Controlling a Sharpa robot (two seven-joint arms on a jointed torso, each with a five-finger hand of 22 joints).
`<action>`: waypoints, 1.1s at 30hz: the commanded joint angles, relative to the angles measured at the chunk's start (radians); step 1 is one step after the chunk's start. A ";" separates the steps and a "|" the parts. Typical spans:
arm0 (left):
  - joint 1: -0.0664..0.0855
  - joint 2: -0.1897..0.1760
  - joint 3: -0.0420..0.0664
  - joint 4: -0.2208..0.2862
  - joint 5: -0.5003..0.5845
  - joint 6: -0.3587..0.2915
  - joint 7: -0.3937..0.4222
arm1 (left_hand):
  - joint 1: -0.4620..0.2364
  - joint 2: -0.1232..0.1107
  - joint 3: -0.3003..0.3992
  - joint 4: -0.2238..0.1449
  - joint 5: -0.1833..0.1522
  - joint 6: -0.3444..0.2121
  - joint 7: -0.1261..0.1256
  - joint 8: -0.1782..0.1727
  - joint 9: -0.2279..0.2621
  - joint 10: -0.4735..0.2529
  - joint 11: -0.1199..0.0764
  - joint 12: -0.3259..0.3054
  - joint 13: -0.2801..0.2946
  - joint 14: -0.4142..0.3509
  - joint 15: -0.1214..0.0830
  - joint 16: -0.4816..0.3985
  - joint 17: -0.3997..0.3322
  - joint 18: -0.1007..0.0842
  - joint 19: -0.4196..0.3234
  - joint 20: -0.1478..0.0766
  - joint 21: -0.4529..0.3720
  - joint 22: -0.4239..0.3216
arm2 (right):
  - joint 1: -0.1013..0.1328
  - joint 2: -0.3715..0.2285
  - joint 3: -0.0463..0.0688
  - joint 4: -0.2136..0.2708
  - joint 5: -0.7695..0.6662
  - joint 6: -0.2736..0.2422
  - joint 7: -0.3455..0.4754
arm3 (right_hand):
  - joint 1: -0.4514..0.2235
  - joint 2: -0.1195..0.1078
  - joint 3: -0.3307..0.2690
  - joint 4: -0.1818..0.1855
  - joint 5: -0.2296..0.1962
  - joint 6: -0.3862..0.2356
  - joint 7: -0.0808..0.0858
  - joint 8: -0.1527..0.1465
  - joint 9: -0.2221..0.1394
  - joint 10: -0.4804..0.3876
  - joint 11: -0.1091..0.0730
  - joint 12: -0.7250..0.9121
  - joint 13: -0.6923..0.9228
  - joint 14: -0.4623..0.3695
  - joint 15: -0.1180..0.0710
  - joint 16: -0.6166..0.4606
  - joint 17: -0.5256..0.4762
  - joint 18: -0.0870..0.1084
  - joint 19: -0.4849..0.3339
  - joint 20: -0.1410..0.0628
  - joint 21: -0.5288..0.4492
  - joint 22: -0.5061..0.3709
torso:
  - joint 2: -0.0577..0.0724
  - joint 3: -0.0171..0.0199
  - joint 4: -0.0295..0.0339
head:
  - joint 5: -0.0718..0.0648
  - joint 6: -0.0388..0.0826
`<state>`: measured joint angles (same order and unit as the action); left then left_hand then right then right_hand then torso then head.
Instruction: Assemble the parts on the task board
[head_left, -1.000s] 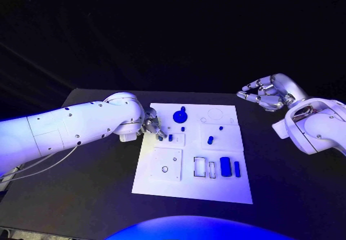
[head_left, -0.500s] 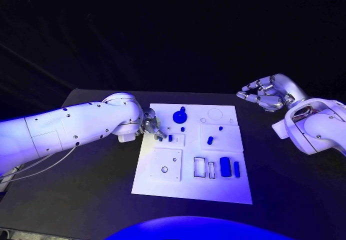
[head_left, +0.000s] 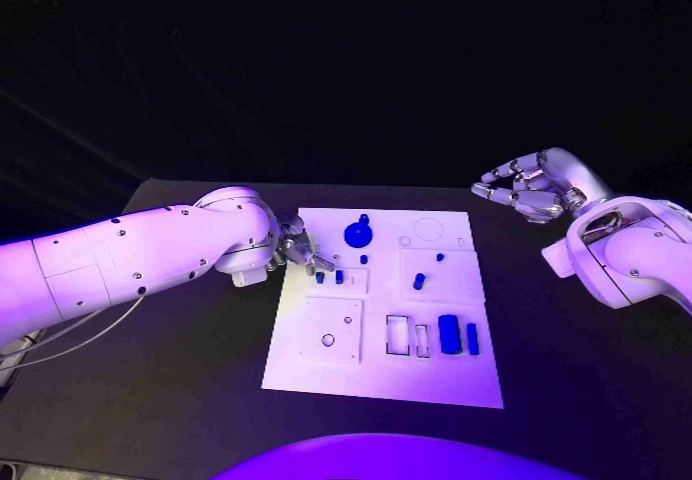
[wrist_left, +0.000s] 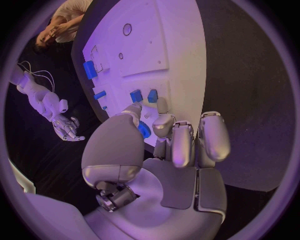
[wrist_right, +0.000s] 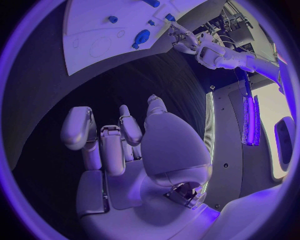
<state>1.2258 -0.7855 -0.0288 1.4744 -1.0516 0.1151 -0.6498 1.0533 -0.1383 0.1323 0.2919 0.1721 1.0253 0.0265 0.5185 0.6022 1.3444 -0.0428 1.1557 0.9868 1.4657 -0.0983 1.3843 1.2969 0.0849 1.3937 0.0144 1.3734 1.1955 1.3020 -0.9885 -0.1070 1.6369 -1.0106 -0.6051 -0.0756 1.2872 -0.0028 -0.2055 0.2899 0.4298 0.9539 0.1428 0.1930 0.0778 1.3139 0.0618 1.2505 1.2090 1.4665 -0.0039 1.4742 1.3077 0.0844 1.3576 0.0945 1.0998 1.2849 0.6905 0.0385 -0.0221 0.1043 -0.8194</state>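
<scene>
The white task board (head_left: 382, 372) lies in the middle of the black table. My left hand (head_left: 297, 252) hovers at the board's left edge, fingers bent and a little apart, holding nothing. Its fingertips (wrist_left: 164, 107) point at two small blue parts (head_left: 330, 277) (wrist_left: 144, 95) standing side by side on the board. A round blue part (head_left: 358, 234) (wrist_left: 145, 131) sits just beyond them. Two long blue parts (head_left: 459, 335) stand near the right edge. My right hand (head_left: 526, 188) (wrist_right: 119, 140) is raised past the board's far right corner, loosely curled and holding nothing.
More small blue parts (head_left: 420, 281) dot the board's middle, beside empty rectangular slots (head_left: 400, 335) and a round hole (head_left: 329, 340). Bare black table (head_left: 173, 380) surrounds the board on all sides.
</scene>
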 joint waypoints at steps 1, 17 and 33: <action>0.000 -0.008 0.005 0.013 0.042 -0.057 0.015 | 0.004 0.017 -0.013 0.000 0.003 -0.013 0.002 0.001 -0.003 -0.016 0.002 -0.018 -0.021 0.042 0.001 -0.001 -0.001 -0.003 -0.007 0.000 -0.008 -0.005 | 0.000 0.001 0.000 -0.001 -0.009 0.001 0.005 | -0.005 0.001 -0.005 0.000 0.001 -0.009 0.001 0.003 -0.001 -0.005 -0.001 -0.004 -0.001 0.060 -0.009 -0.005 0.080 0.015 -0.002 -0.001 -0.004 -0.001 | 0.000 0.0002 0.0002 | -0.006 -0.001; 0.003 -0.008 0.005 0.051 0.026 -0.374 0.440 | 0.382 0.063 -0.014 -0.090 0.008 -0.226 0.124 -0.076 -0.117 -0.426 0.115 -0.434 -0.449 -0.240 0.105 -0.345 -0.437 0.097 -0.375 0.080 -0.473 -0.589 | -0.003 0.009 -0.001 -0.008 0.000 0.004 0.009 | -0.008 0.007 -0.007 -0.001 -0.002 -0.010 0.001 0.005 -0.001 -0.007 -0.001 -0.006 -0.004 0.060 -0.009 -0.006 0.079 0.016 -0.003 -0.001 -0.007 -0.002 | -0.001 0.0008 0.0011 | -0.018 0.016; -0.021 0.080 -0.018 -0.005 -0.373 -0.374 0.534 | 0.498 -0.033 0.089 -0.094 0.008 -0.159 0.112 -0.169 -0.308 -0.426 0.126 -0.623 -0.689 -0.179 0.111 -0.208 -0.366 0.097 -0.321 0.090 -0.431 -0.557 | -0.011 0.015 -0.001 -0.008 0.013 0.014 0.018 | -0.004 0.010 -0.006 -0.002 0.001 -0.010 0.001 0.005 -0.001 -0.009 -0.001 -0.008 -0.007 0.060 -0.009 -0.006 0.079 0.016 -0.003 -0.001 -0.007 -0.001 | 0.000 0.0002 -0.0002 | -0.023 0.026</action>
<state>1.2078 -0.7121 -0.0464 1.4747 -1.3064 -0.2755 -0.1561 1.5517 -0.1639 0.2147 0.1995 0.1761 0.8602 0.1398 0.3520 0.2995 0.9144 0.0807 0.5368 0.3033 1.2821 0.0141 1.1716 0.9293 0.1714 1.0654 0.1036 0.9381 0.6344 1.2922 -0.9753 -0.1081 1.6283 -1.0005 -0.6030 -0.0701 1.2832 0.0012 -0.2054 0.2898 0.4297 0.9506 0.1461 0.1930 0.0779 1.3104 0.0582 1.2466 1.2032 1.4665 -0.0039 1.4741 1.3074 0.0843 1.3576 0.0945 1.0959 1.2850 0.6905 0.0392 -0.0232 0.0815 -0.7922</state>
